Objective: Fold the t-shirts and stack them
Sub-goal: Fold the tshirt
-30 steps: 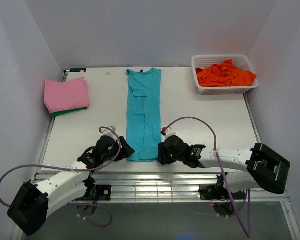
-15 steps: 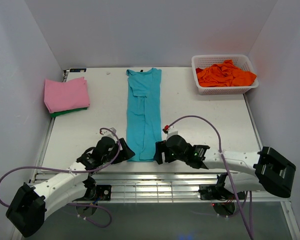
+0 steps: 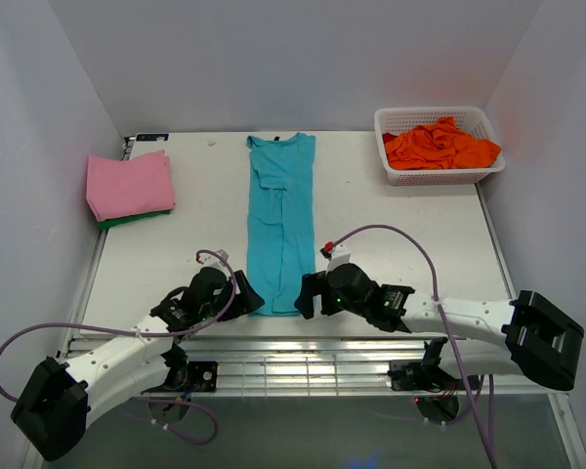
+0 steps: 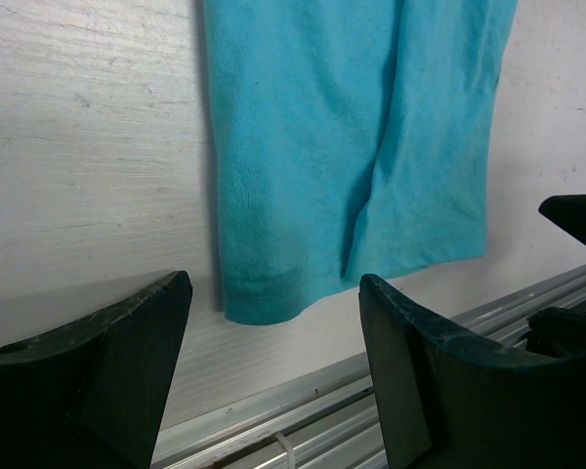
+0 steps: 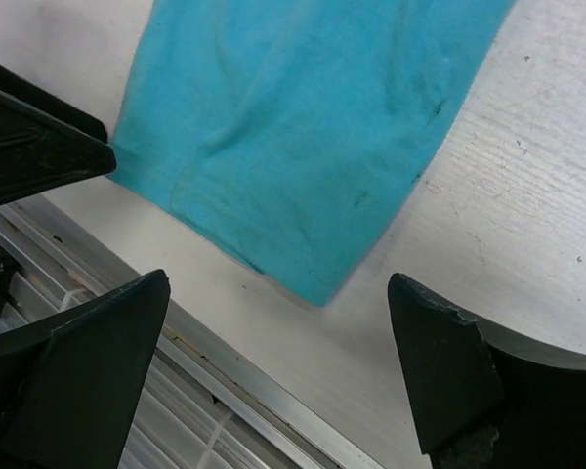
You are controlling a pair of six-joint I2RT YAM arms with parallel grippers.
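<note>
A teal t-shirt (image 3: 281, 225), folded into a long narrow strip, lies down the middle of the table with its collar at the far end. Its near hem shows in the left wrist view (image 4: 352, 166) and the right wrist view (image 5: 293, 137). My left gripper (image 3: 246, 296) stands open at the hem's left corner, with nothing between its fingers (image 4: 98, 381). At the right corner my right gripper (image 3: 309, 297) is open wide and empty, just short of the cloth. A folded pink t-shirt (image 3: 129, 184) rests on a green one (image 3: 137, 218) at the far left. Crumpled orange t-shirts (image 3: 439, 144) fill a basket.
The white basket (image 3: 436, 175) stands at the back right corner. A metal rail (image 4: 371, 401) runs along the table's near edge, right under both grippers. White walls close the table in on three sides.
My right gripper has opened wide and risen a little by the hem's right corner. The left gripper has stayed open and has barely moved.
</note>
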